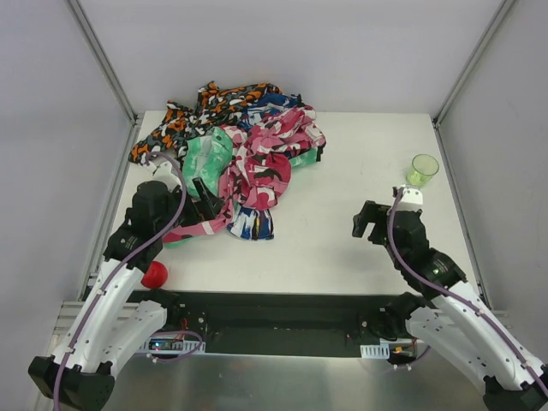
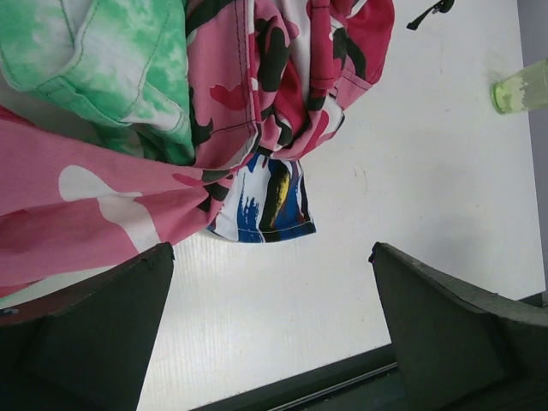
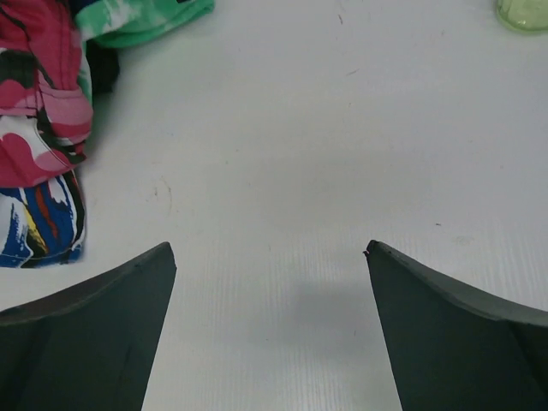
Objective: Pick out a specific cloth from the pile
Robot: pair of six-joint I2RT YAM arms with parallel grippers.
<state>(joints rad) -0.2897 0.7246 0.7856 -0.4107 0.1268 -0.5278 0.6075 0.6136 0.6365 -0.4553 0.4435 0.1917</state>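
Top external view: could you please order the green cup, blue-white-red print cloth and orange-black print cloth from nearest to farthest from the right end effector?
1. Green cup, beyond the right end effector, to its right.
2. Blue-white-red print cloth, at the near edge of the pile.
3. Orange-black print cloth, at the pile's far left.
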